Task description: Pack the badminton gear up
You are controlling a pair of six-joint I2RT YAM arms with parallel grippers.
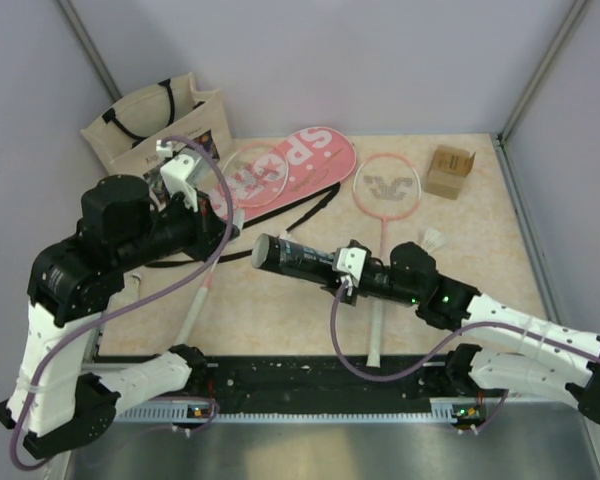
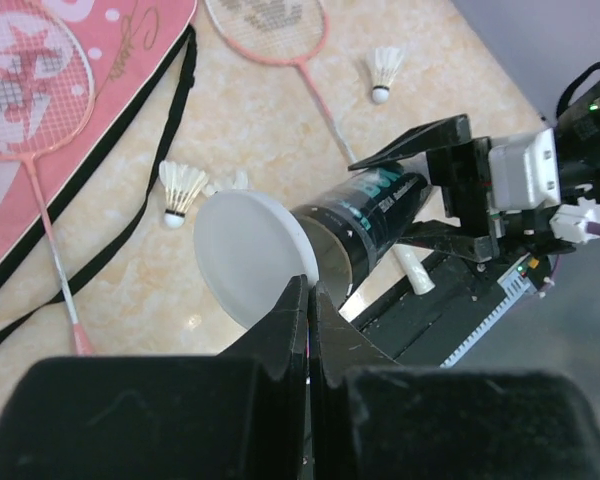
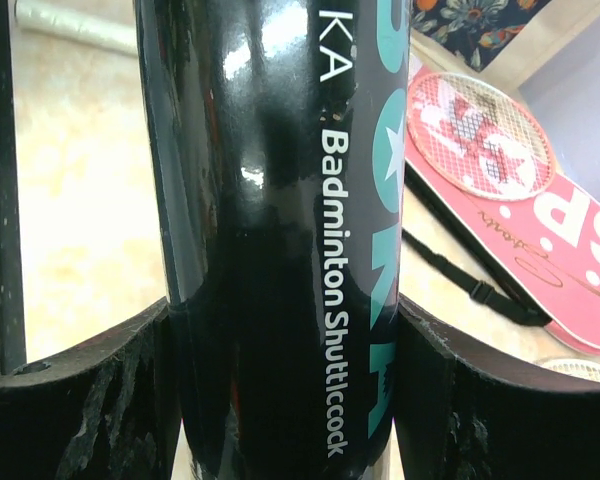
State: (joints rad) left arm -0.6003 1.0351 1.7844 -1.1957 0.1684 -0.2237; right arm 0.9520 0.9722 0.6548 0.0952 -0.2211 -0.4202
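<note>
My right gripper (image 1: 332, 268) is shut on the dark shuttlecock tube (image 1: 292, 258) and holds it level above the table; in the right wrist view my gripper (image 3: 285, 340) has both pads pressed on the tube (image 3: 280, 200). My left gripper (image 2: 308, 292) is shut at the lower edge of the tube's white lid (image 2: 245, 255), which sits just left of the tube's open mouth (image 2: 332, 255). One pink racket (image 1: 255, 172) lies on the pink SPORT cover (image 1: 315, 158). The other racket (image 1: 385, 186) lies to its right. Shuttlecocks (image 2: 180, 190) (image 2: 383, 72) lie on the table.
A beige tote bag (image 1: 145, 125) stands at the back left. A small cardboard box (image 1: 450, 170) sits at the back right. The cover's black strap (image 1: 310, 205) trails across the table towards the left arm. A shuttlecock (image 1: 433, 238) lies right of the second racket's shaft.
</note>
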